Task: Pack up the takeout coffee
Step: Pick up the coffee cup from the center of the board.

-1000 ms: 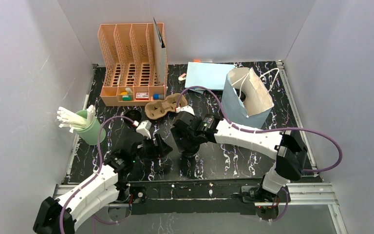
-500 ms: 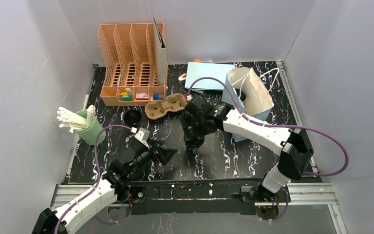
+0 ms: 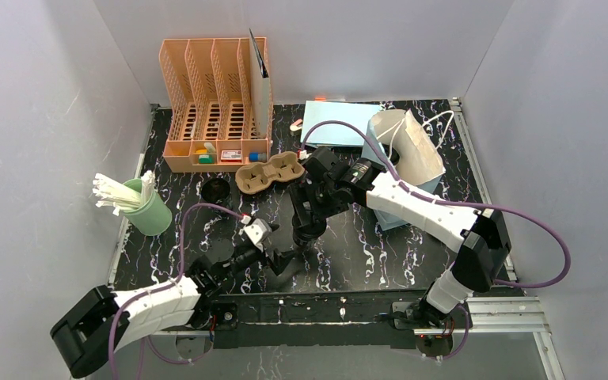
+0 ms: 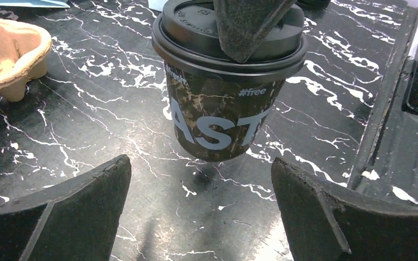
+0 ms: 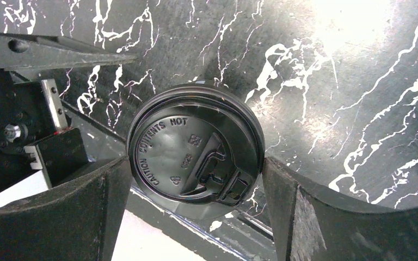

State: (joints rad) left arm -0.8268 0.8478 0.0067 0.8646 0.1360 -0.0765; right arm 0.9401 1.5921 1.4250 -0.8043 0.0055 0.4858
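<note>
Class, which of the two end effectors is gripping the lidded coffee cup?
The right end effector: its fingers clamp the coffee cup at the lid, clear of the table. The left end effector stands open and empty, facing it.

cup [image 4: 220, 117]: mottled dark brown, white lettering | lid [image 5: 196, 157]: black | table [image 4: 87, 98]: black, white veins

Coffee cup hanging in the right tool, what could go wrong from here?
1. The right tool pinches only the rim of the black lid, and the coffee cup appears lifted off the table. The lid might pop off and the cup could drop.
2. The open left tool sits close in front of the cup, so a low sideways swing could clip it.
</note>
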